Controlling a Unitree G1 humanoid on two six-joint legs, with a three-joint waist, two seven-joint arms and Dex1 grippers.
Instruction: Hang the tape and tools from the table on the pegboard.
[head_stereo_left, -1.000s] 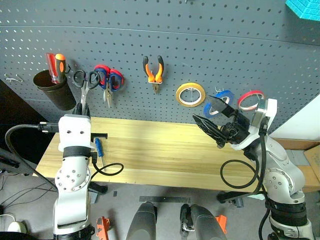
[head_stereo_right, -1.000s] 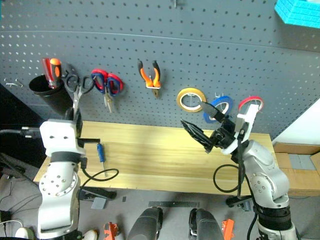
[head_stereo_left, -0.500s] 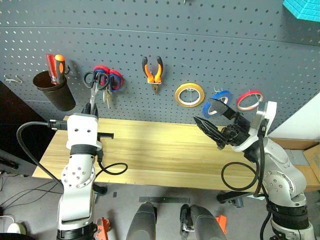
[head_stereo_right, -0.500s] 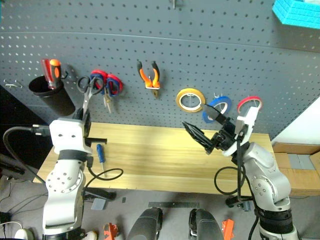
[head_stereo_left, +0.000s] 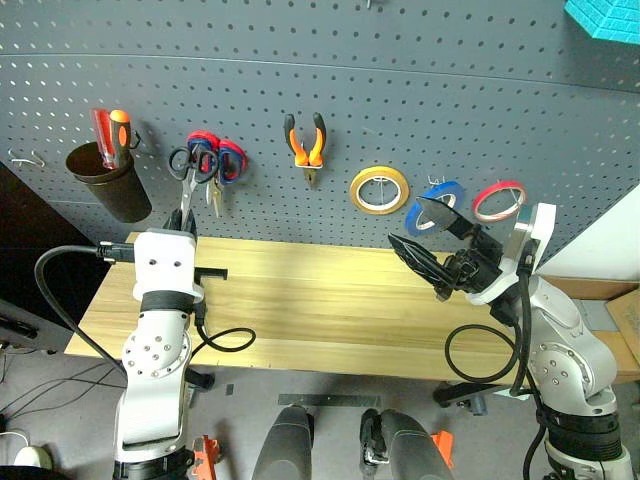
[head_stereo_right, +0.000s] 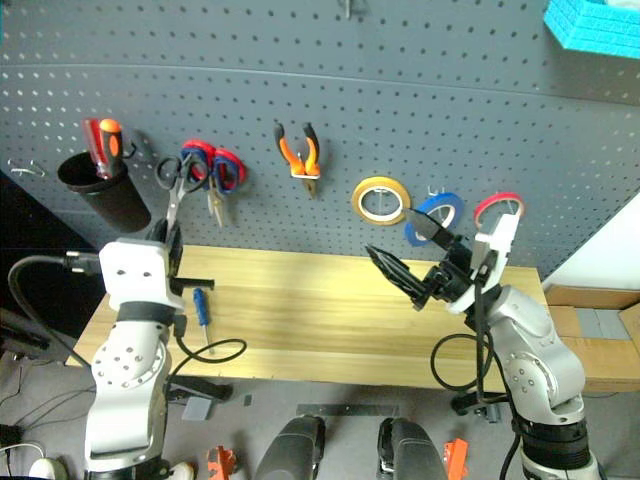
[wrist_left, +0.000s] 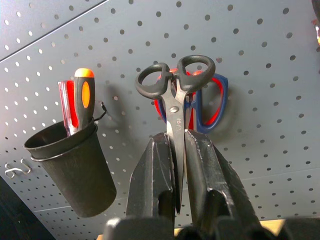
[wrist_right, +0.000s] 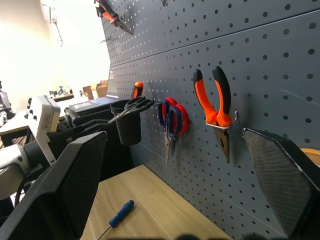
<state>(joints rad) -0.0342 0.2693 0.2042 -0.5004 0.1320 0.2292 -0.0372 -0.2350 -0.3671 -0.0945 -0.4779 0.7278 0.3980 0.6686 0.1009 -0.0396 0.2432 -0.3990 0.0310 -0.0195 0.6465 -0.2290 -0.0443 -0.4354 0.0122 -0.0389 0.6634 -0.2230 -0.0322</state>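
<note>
My left gripper (wrist_left: 179, 145) is shut on the blades of the small black-handled scissors (wrist_left: 175, 75). It holds them upright, handles up, close in front of the pegboard (head_stereo_left: 450, 100) and over the red-and-blue scissors. My right gripper (head_stereo_left: 425, 235) stands open and empty above the right part of the table (head_stereo_left: 320, 300). The pliers (head_stereo_left: 307, 145) hang on a hook, and the blue tape (head_stereo_left: 450, 185) hangs just behind the right gripper. The blue-handled screwdriver (head_stereo_right: 200, 305) lies on the table beside my left arm.
Red-and-blue scissors (head_stereo_left: 225, 158), a yellow tape roll (head_stereo_left: 379, 189) and a red tape roll (head_stereo_left: 500, 200) hang on the board. A black cup (head_stereo_left: 108, 185) at the far left holds red and orange screwdrivers, with a bare hook (head_stereo_left: 25, 157) beside it.
My left gripper has shifted slightly right with the black scissors, so their handles now overlap the red-and-blue scissors. The right gripper has stayed put.
</note>
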